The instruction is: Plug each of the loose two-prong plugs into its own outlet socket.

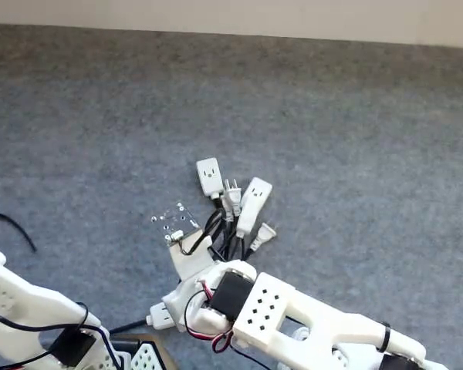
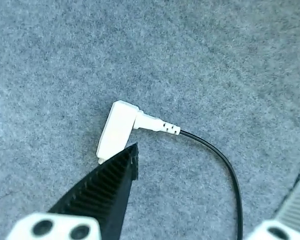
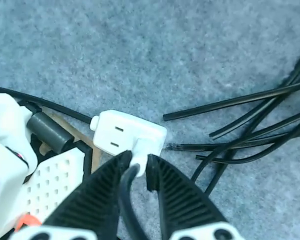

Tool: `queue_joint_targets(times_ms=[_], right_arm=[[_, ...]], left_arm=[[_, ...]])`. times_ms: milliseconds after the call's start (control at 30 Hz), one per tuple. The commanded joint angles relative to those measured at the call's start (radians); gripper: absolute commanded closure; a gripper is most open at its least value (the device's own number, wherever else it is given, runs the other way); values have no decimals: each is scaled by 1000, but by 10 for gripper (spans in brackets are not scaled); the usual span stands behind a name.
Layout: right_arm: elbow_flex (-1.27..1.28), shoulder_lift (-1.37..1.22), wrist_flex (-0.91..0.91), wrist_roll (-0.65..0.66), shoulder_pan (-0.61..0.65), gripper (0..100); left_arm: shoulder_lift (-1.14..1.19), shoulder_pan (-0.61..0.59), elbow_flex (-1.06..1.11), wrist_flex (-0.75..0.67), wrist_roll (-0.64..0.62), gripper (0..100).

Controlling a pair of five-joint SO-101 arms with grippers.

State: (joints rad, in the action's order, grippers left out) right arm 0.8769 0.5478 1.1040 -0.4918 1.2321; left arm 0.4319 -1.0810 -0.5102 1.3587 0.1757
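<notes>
Right gripper [image 3: 139,166] pressed together on the white neck of a plug standing on an outlet socket's slotted face, low over the grey table [image 3: 155,45] and just beside the left arm [image 3: 50,182]; left gripper [image 2: 217,162] spread wide, one black finger [image 2: 107,182] tipped right beside a white connector [image 2: 117,130] lying flat on its black cord [image 2: 238,210], socket or plug impossible to tell; farther up the table, a second socket [image 1: 209,177] and a third socket [image 1: 253,202] flanking a loose plug [image 1: 231,194], prongs bare; another plug [image 1: 264,235] near them among tangled black cables [image 1: 225,240].
</notes>
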Motion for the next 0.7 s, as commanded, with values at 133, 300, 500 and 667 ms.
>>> queue_joint_targets(times_ms=[133,300,500,667], right_arm=[[28,-159,19,-3,39,994],[-47,-358,25,-8,36,994],[-102,-387,104,-3,39,994],[-166,-348,176,69,33,988]], left_arm=[[-7,-18,-42,5,9,546],[-7,-19,-39,5,9,546],[-10,-33,-44,2,9,546],[-15,-21,-44,51,120,546]])
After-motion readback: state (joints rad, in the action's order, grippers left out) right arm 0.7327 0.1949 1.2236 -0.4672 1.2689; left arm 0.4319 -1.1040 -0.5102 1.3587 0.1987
